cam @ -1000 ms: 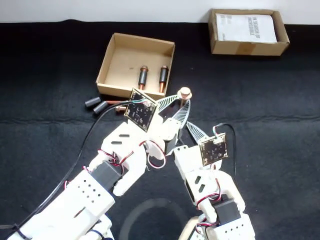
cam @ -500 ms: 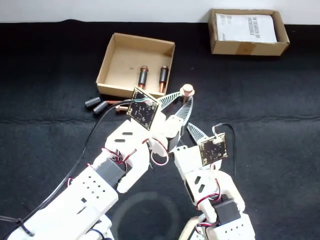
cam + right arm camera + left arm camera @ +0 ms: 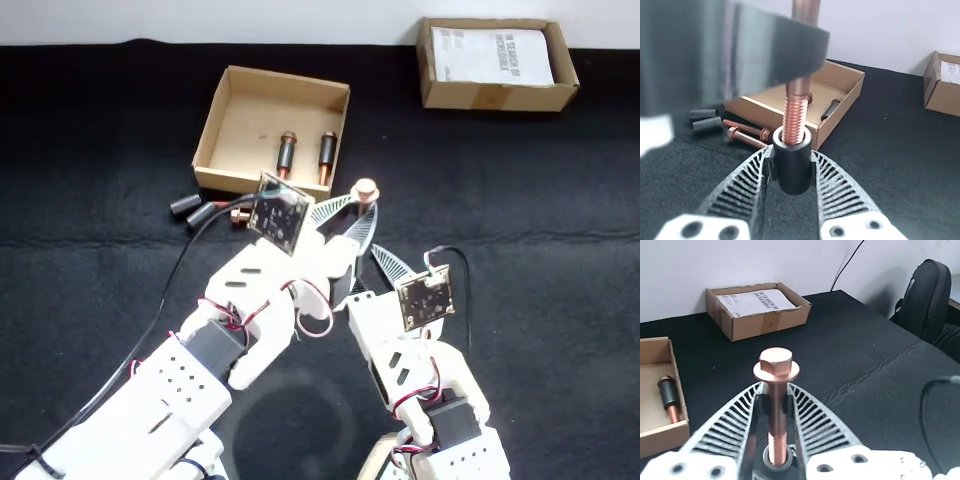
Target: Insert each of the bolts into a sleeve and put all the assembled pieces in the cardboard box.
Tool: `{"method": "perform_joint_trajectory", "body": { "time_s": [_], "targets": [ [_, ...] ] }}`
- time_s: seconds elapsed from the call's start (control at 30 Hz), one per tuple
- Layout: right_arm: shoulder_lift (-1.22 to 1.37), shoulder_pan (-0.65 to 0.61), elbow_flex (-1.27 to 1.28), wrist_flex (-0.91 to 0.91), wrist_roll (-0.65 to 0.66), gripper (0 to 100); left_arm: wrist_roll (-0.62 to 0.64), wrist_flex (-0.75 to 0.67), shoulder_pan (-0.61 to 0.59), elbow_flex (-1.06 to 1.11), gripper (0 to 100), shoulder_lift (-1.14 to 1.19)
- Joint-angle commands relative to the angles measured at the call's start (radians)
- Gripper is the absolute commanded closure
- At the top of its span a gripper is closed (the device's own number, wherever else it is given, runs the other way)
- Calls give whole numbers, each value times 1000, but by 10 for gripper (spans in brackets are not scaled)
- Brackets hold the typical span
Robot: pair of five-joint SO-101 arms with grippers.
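Underneath everything, a table (image 3: 560,300) draped in black cloth. At its far side, an open cardboard box (image 3: 222,110), plain brown, with no marking to be made out on it, cut off by the frame edge in the left wrist view. Farther off, toward the right arm's side, a second carton (image 3: 497,96) with a printed sheet (image 3: 492,55) lying inside: a bold black heading and lines of small text, too fine to make out from the high view.

Left gripper (image 3: 775,390): narrowed onto a bolt (image 3: 776,369), held upright above the table just in front of the cardboard box. Copper-coloured, with a hexagonal flanged head on top, a smooth shank and thread at the lower end.

Right gripper (image 3: 792,165): clamped from below on a sleeve (image 3: 794,172), a short black tube standing upright. Threaded tip of the bolt inside the sleeve's mouth, its depth hidden by the tube wall.

On the box floor, two assembled pieces (image 3: 287,152) side by side, black sleeves with copper ends showing.

Outside the box, near its front wall, two loose sleeves (image 3: 185,205) and two loose bolts (image 3: 747,131), the bolts partly covered in the high view by the left wrist's camera board (image 3: 279,212).
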Motion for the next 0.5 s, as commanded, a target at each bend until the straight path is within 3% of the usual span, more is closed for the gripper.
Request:
{"method": "perform_joint_trajectory", "body": {
  "time_s": [0.0,0.27,0.47],
  "targets": [
    [-27,1,127,-2,-3,991,6,6,1,18,991,-24],
    [-27,1,127,-2,-3,991,5,20,30,71,982,-24],
    [-27,1,127,-2,-3,991,5,169,35,62,822,-25]
  ]
}}
